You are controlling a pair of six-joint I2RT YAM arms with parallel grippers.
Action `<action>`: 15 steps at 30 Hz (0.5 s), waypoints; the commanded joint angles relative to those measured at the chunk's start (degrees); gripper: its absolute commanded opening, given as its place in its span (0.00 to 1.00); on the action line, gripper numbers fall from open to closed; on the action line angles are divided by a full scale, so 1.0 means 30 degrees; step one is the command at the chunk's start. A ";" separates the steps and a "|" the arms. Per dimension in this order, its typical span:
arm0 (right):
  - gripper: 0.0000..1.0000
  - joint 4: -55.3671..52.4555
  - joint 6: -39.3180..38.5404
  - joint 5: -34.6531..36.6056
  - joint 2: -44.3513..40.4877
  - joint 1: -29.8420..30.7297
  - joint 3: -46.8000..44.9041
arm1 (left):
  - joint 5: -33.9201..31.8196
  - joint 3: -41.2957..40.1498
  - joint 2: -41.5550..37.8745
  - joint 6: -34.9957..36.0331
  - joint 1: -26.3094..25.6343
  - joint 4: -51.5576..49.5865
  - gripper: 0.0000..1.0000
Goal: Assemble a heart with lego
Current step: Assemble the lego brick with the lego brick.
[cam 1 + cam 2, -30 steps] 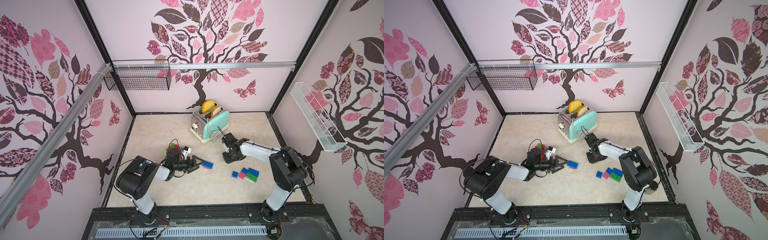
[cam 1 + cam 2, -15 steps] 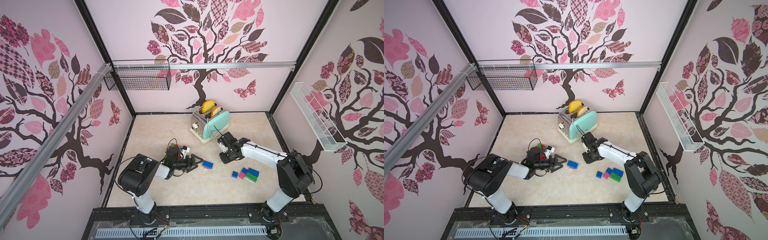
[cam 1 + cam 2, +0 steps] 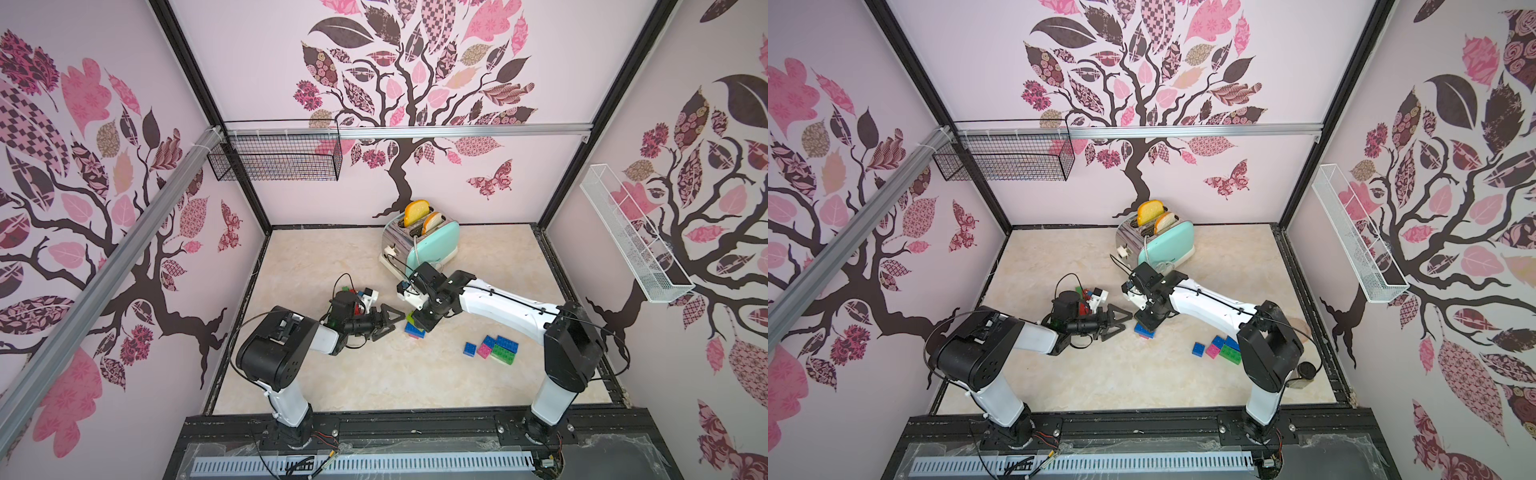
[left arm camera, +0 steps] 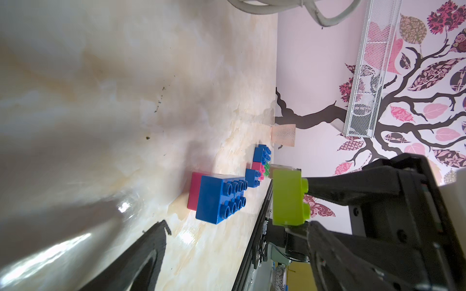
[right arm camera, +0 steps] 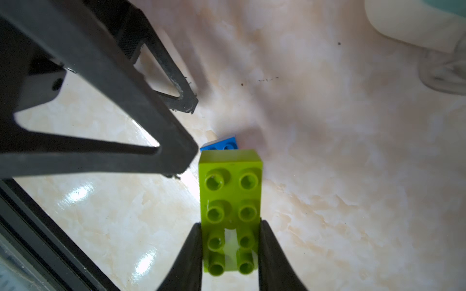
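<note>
My right gripper [image 5: 230,224] is shut on the end of a lime 2x4 lego brick [image 5: 230,191]. The lime brick [image 4: 287,199] hangs just above a blue 2x4 brick [image 4: 222,199], which sits on a pink one [image 4: 195,191]. In both top views this stack [image 3: 414,331] lies mid-table under the right gripper [image 3: 419,322]. My left gripper [image 3: 398,323] lies low and open just left of the stack, holding nothing. Loose blue, pink and green bricks [image 3: 494,350] sit to the right. Red and green bricks [image 3: 349,290] peek out behind the left wrist.
A mint toaster [image 3: 432,245] with two bread slices stands at the back, its cable trailing toward the right wrist. A clear cup [image 4: 283,134] stands by the right wall. Wire baskets [image 3: 276,162] hang on the walls.
My right gripper has carried the lime brick from near the toaster to the left, to just over the blue brick. The left arm has stayed put, still open.
</note>
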 commanded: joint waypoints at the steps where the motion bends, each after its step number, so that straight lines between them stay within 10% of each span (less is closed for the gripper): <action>1: 0.07 -0.0444 -0.1222 -0.0239 0.0703 0.0232 0.1131 | 0.0249 0.0307 -0.0015 0.0308 -0.0020 0.0258 0.90; 15: 0.07 0.0006 -0.3627 -0.0157 0.1615 0.0435 0.1686 | 0.0581 0.0089 0.0301 0.0206 -0.0471 0.0780 0.86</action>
